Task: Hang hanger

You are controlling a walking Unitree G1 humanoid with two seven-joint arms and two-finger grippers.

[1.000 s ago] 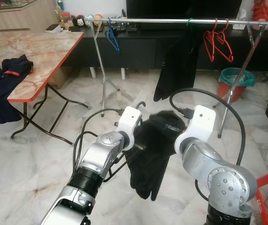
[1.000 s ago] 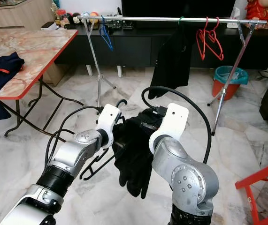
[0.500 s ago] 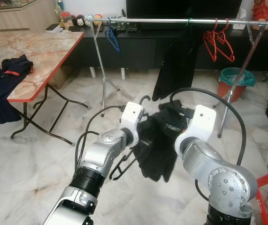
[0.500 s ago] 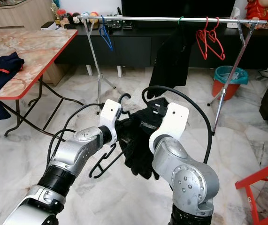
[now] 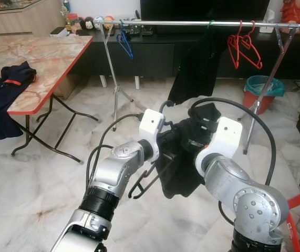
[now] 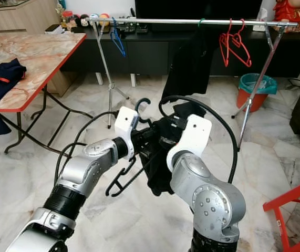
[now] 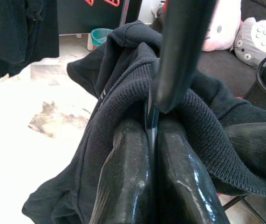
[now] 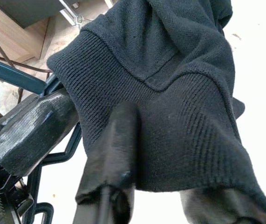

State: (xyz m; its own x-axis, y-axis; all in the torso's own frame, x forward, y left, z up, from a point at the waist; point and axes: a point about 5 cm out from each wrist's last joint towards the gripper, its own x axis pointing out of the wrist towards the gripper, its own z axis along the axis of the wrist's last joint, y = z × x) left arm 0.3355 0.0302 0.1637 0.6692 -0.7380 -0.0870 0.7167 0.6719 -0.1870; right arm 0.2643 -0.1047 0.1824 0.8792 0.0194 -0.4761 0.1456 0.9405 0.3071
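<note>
Left end effector (image 7: 152,140) fingers pinched on hanger (image 7: 181,51), black garment (image 7: 119,79) draped over.

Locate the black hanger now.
Head views: black hanger is centre, pinched in left gripper under the black sweater, short of the clothes rail.

Black garment (image 8: 170,93): matt ribbed knit cloth. Left gripper (image 7: 152,154) fingers glossy black plastic (scuffed). Hanger (image 6: 126,176): smooth dark plastic. Rail (image 5: 192,23): shiny metal. Floor (image 5: 44,189) polished marble; table (image 5: 34,58) glossy marble-look top.
</note>
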